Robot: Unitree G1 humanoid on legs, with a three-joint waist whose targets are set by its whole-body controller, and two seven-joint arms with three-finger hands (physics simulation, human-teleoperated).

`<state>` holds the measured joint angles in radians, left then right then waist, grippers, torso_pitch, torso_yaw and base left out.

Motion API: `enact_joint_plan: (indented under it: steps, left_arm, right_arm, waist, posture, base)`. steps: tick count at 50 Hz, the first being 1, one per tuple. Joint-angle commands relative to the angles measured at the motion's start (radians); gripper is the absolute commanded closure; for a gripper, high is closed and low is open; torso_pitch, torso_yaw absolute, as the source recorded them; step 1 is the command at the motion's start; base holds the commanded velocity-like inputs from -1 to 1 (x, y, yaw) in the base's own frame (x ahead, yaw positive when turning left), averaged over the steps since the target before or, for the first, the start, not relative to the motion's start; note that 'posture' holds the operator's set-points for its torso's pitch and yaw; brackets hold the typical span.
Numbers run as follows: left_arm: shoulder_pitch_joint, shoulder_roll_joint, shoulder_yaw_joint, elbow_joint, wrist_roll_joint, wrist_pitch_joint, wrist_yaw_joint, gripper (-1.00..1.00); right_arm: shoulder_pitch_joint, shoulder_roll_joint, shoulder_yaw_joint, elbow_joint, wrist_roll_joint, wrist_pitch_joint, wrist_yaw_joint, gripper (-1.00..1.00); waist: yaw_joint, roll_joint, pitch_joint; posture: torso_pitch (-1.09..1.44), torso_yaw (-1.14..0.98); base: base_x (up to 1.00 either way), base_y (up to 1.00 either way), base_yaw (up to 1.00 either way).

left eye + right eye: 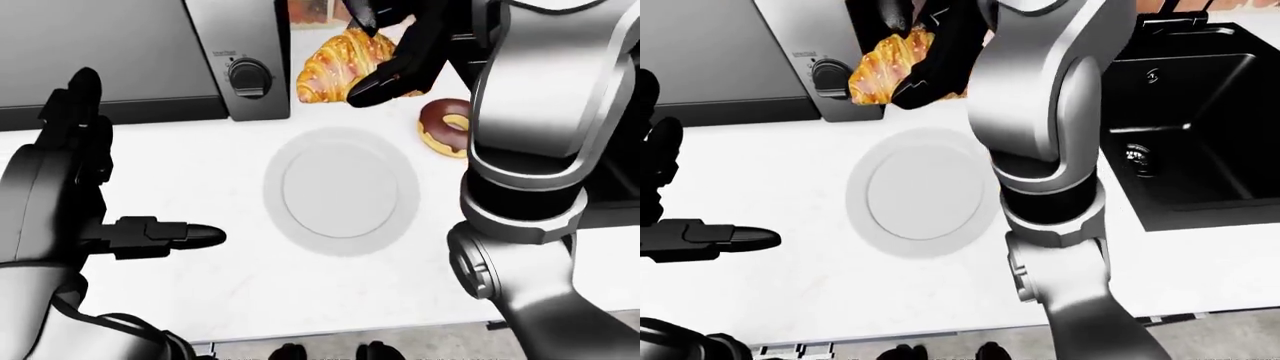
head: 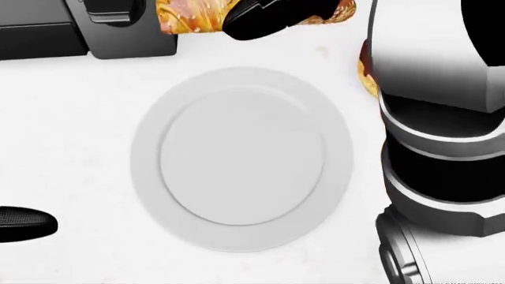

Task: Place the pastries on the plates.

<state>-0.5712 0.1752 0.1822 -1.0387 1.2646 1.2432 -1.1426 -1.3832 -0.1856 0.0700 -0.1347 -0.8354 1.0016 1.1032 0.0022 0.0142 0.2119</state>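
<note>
I have the croissant (image 1: 345, 64) pinched in my right hand (image 1: 400, 56), its dark fingers (image 1: 385, 82) curled round the pastry's right end, and it hangs in the air over the far part of the table (image 1: 200, 300), just past the far rim of the white plate (image 1: 340, 191). The plate has nothing on it. To its right, the chocolate doughnut (image 1: 445, 126) lies on the table, partly hidden by my right forearm. My left hand (image 1: 90, 217) is open and holds nothing, one finger (image 1: 165, 234) pointing at the plate from the near left. A dark oven (image 1: 130, 56) with a knob stands at the far left, and the right-eye view shows a black sink (image 1: 1200, 127) on the far right.

What worries me is the grip: it seems to catch only one end, so the croissant may swing or slip before it is over the plate. If I let go too soon, it lands on the rim or the table. My forearm passes close to the doughnut and could knock it.
</note>
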Motion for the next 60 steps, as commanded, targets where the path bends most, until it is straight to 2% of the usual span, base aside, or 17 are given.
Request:
enact_joint_plan:
  steps: [1, 4, 10, 19, 24, 29, 37, 44, 48, 54, 60]
  left_arm:
    - [-0.015, 0.014, -0.001, -0.008, -0.009, -0.008, 0.024, -1.00]
    - [-0.012, 0.016, -0.005, -0.008, -0.024, -0.004, 0.039, -1.00]
    - [-0.006, 0.008, 0.001, -0.008, -0.029, -0.013, 0.045, -1.00]
    - [0.013, -0.022, 0.013, -0.008, -0.038, -0.045, 0.055, -1.00]
    - [0.010, -0.036, 0.028, -0.008, -0.028, -0.062, 0.038, -1.00]
    - [0.012, -0.051, 0.027, -0.008, -0.018, -0.076, 0.033, -1.00]
    - [0.011, -0.023, 0.011, -0.008, -0.029, -0.047, 0.045, -1.00]
    - [0.015, -0.007, 0.003, -0.008, -0.055, -0.029, 0.067, -1.00]
    - [0.018, 0.002, -0.011, -0.008, -0.071, -0.017, 0.088, -1.00]
    - [0.016, 0.001, -0.007, -0.008, -0.068, -0.020, 0.082, -1.00]
    - [0.022, -0.013, 0.001, -0.008, -0.070, -0.035, 0.083, -1.00]
  right_arm:
    - [-0.039, -0.011, -0.020, -0.030, -0.041, -0.020, 0.035, 1.00]
    - [-0.011, 0.001, -0.006, -0.065, -0.087, -0.007, 0.119, 1.00]
    - [0.003, 0.032, -0.012, -0.069, -0.147, -0.039, 0.185, 1.00]
    - [0.005, 0.062, -0.018, -0.054, -0.177, -0.128, 0.241, 1.00]
    - [0.007, 0.077, -0.022, -0.051, -0.194, -0.131, 0.261, 1.00]
    - [0.014, 0.065, -0.023, -0.051, -0.202, -0.156, 0.304, 1.00]
    - [0.002, 0.009, -0.038, -0.016, -0.191, -0.262, 0.423, 1.00]
    - [0.021, 0.027, -0.034, -0.032, -0.213, -0.280, 0.500, 1.00]
    - [0.015, 0.026, -0.035, 0.007, -0.192, -0.338, 0.508, 1.00]
    - [0.020, 0.050, -0.012, 0.016, -0.179, -0.332, 0.511, 1.00]
    - [0.019, 0.081, -0.025, 0.054, -0.174, -0.351, 0.478, 1.00]
  waist:
    - [-0.003, 0.001, -0.032]
    - [-0.003, 0.001, -0.031]
    - [-0.006, 0.005, -0.034]
    - [-0.007, 0.008, -0.035]
    - [-0.007, 0.009, -0.037]
    - [-0.006, 0.008, -0.039]
    - [-0.008, 0.008, -0.036]
    - [-0.012, 0.008, -0.036]
    - [-0.014, 0.009, -0.035]
    - [-0.015, 0.009, -0.036]
    - [-0.015, 0.010, -0.037]
  posture:
    - [0.23, 0.00]
    - [0.23, 0.00]
    - [0.23, 0.00]
    - [0.23, 0.00]
    - [0.23, 0.00]
    - [0.23, 0.00]
    - [0.23, 0.00]
    - [0.23, 0.00]
    - [0.23, 0.00]
    - [0.23, 0.00]
    - [0.23, 0.00]
  base:
    - [0.00, 0.00, 0.00]
    - [0.00, 0.00, 0.00]
    - [0.00, 0.00, 0.00]
    - [0.00, 0.00, 0.00]
    - [0.00, 0.00, 0.00]
    - [0.00, 0.00, 0.00]
    - [0.00, 0.00, 0.00]
    - [0.00, 0.00, 0.00]
    - [0.00, 0.00, 0.00]
    - [0.00, 0.00, 0.00]
    - [0.00, 0.00, 0.00]
